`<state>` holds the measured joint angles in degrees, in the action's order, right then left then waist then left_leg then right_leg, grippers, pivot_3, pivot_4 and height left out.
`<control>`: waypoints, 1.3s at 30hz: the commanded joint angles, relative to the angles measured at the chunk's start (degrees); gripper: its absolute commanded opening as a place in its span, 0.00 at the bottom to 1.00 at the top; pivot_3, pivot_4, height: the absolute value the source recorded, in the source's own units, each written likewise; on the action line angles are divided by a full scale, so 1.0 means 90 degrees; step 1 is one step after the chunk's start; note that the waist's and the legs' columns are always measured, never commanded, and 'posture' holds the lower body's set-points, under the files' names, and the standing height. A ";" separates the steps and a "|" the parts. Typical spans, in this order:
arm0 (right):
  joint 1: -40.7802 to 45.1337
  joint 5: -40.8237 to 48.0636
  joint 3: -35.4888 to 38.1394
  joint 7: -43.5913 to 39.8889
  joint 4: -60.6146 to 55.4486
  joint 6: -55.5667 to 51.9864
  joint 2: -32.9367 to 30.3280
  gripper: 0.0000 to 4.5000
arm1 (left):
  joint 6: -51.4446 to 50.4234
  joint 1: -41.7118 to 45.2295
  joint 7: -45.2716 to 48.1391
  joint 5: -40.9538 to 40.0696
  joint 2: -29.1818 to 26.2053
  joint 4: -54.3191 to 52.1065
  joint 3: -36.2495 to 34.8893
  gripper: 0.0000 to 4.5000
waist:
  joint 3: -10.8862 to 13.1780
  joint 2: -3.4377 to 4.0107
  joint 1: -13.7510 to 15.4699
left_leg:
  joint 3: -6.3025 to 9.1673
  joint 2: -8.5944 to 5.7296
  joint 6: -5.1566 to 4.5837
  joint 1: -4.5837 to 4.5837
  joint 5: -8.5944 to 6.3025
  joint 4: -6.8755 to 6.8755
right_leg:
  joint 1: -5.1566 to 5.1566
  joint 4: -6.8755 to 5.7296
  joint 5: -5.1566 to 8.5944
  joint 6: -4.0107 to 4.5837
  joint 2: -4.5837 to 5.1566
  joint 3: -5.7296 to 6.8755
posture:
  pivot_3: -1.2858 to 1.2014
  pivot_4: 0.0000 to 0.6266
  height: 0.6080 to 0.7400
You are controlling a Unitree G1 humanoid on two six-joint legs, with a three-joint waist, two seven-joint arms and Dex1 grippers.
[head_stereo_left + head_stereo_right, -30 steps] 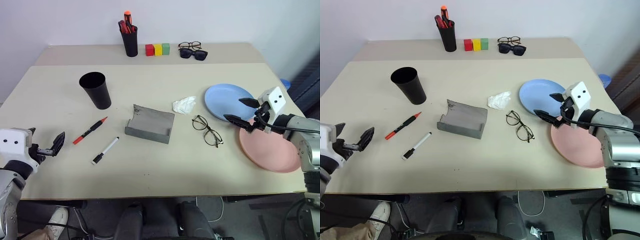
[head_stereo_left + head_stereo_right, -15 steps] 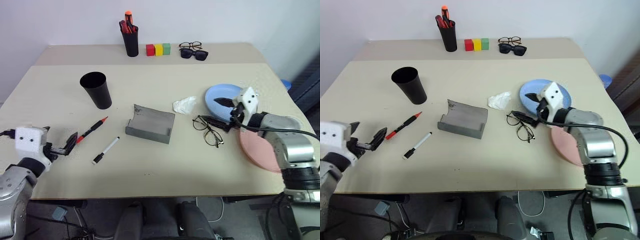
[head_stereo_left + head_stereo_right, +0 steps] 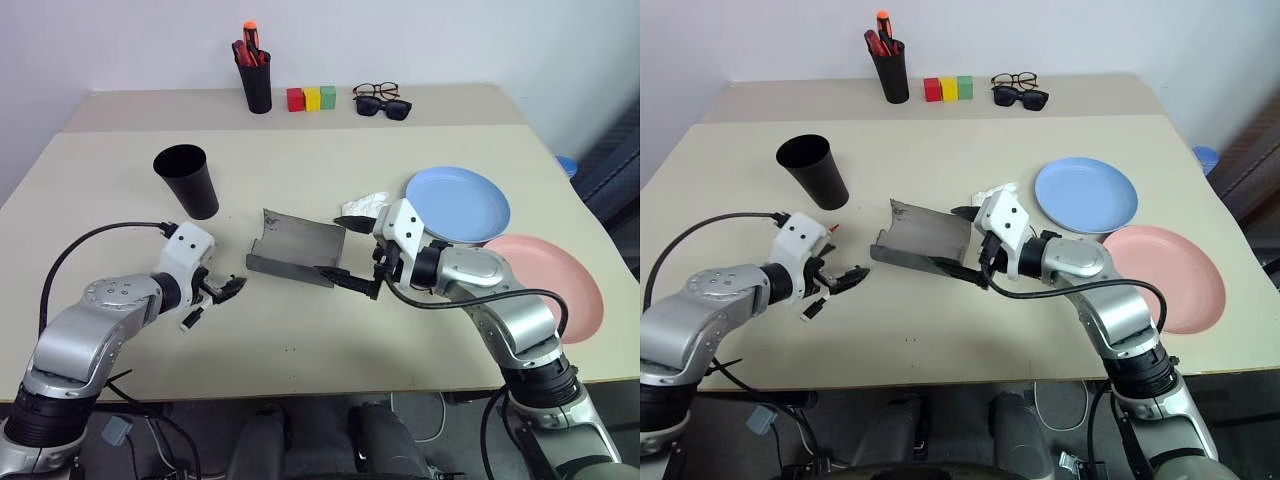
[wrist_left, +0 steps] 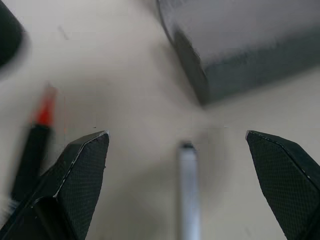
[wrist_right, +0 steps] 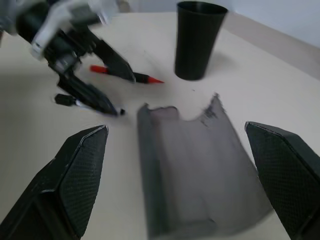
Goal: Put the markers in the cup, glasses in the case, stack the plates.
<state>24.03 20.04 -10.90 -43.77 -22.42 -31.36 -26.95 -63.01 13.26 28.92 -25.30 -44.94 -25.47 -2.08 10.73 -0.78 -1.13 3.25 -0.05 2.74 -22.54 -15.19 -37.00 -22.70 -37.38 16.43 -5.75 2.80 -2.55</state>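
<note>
The left gripper (image 3: 228,289) hangs low over the beige tabletop (image 3: 300,350) with its two black fingers spread wide and nothing between them. In the left wrist view the slim white marker with a black cap (image 4: 188,190) lies on the table in the gap between those fingers, and the slim red marker with a black end (image 4: 35,145) lies just beside one of them.

To its right, the right gripper (image 3: 348,248) is also spread wide and empty, one finger at the near edge of the grey felt-like oblong glasses case (image 3: 295,246), which lies open. The thin black wire-rimmed glasses cannot be made out; the right arm covers the table there.

Behind that arm lies a crumpled white tissue (image 3: 368,203). Right of it sits the round light blue plastic plate (image 3: 460,205), with the salmon pink plastic plate (image 3: 560,285) beside it, unstacked. The wide tapered matte black plastic cup (image 3: 185,180) stands upright beyond the left gripper.

At the far edge stand a straight black pen holder with red pens (image 3: 255,75), three coloured blocks (image 3: 313,98) and two spare pairs of glasses (image 3: 382,100).
</note>
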 commanded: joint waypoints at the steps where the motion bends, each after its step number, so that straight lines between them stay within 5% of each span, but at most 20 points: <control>1: 0.0022 0.0080 -0.0034 0.0028 -0.0251 -0.0010 0.0067 1.00 | -0.0690 0.0049 0.0189 -0.0193 -0.0288 -0.0124 0.0062 1.00 | 0.0000 0.0000 -0.0001 | 0.0000 0.0000 0.0000 0.0000 0.0000 -0.0001 | 0.0001 0.0000 0.0000 0.0000 0.0001 0.0000 | 0.52 0.24 1.00; 4: 0.0066 0.0091 -0.0071 -0.0008 -0.0197 0.0011 0.0091 1.00 | -0.1010 0.0036 0.0150 -0.0210 -0.0355 -0.0114 0.0035 0.82 | -0.0001 0.0001 0.0003 | 0.0000 0.0000 0.0000 0.0002 0.0000 -0.0002 | 0.0004 0.0000 0.0000 0.0000 0.0003 0.0000 | 0.52 0.24 1.00; 11: 0.0123 0.0033 -0.0291 -0.0106 -0.0055 0.0165 0.0256 1.00 | -0.1128 -0.0127 0.0003 -0.0136 -0.0403 -0.0137 -0.0244 0.04 | -0.0001 0.0001 -0.0001 | -0.0001 0.0000 0.0000 0.0003 0.0000 0.0000 | 0.0002 0.0000 0.0000 0.0000 0.0004 -0.0001 | 0.52 0.24 1.00; 16: 0.0222 0.0021 -0.0299 -0.0138 0.0045 0.0233 0.0326 1.00 | -0.0190 -0.0314 0.0063 -0.0187 -0.0172 -0.0251 -0.1263 0.02 | 0.0000 0.0001 0.0008 | 0.0000 0.0002 0.0001 0.0002 0.0000 0.0001 | 0.0000 0.0000 0.0000 0.0001 0.0005 -0.0001 | 0.52 0.24 1.00; 19: 0.0403 0.0012 -0.0220 -0.0034 0.0286 0.0376 0.0502 1.00 | 0.1677 -0.0287 0.0398 -0.0449 0.0402 -0.0692 -0.2391 0.02 | 0.0002 -0.0007 0.0038 | -0.0001 0.0010 0.0003 -0.0001 0.0002 0.0000 | -0.0002 0.0001 0.0000 0.0001 0.0013 0.0000 | 0.52 0.24 1.00; 23: 0.0940 -0.0225 -0.0234 0.0347 0.0889 0.0686 0.1034 1.00 | 0.2460 0.1030 -0.0385 -0.0755 0.1172 -0.0247 -0.3034 0.02 | 0.0002 -0.0010 0.0067 | 0.0006 0.0004 0.0012 -0.0005 0.0007 -0.0007 | 0.0003 0.0002 -0.0001 0.0001 0.0024 0.0009 | 0.52 0.24 1.00; 33: 0.2046 -0.1054 -0.0511 0.1527 0.2357 0.0969 0.2499 1.00 | 0.6197 0.2877 -0.2064 0.1834 0.1945 0.3157 -0.1768 0.02 | -0.0002 -0.0011 0.0016 | -0.0003 -0.0016 0.0020 -0.0027 0.0012 -0.0005 | -0.0038 -0.0016 -0.0006 -0.0005 0.0010 0.0004 | 0.52 0.24 1.00; 39: 0.1940 -0.1099 -0.0550 0.1530 0.2184 0.0992 0.2746 1.00 | 0.7553 0.3217 -0.2176 0.2103 0.2248 0.5051 -0.1535 0.02 | -0.0004 -0.0015 0.0019 | -0.0007 -0.0022 0.0030 -0.0106 0.0020 -0.0037 | -0.0131 -0.0071 -0.0006 -0.0006 0.0015 0.0002 | 0.52 0.24 1.00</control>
<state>40.92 10.08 -15.86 -30.11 0.05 -23.37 -2.85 1.17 40.70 9.58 -7.21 -24.32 18.58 -16.05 10.69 -0.91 -0.96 3.19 -0.24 3.02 -23.49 -15.01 -37.33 -23.88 -38.04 16.37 -5.80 2.93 -2.54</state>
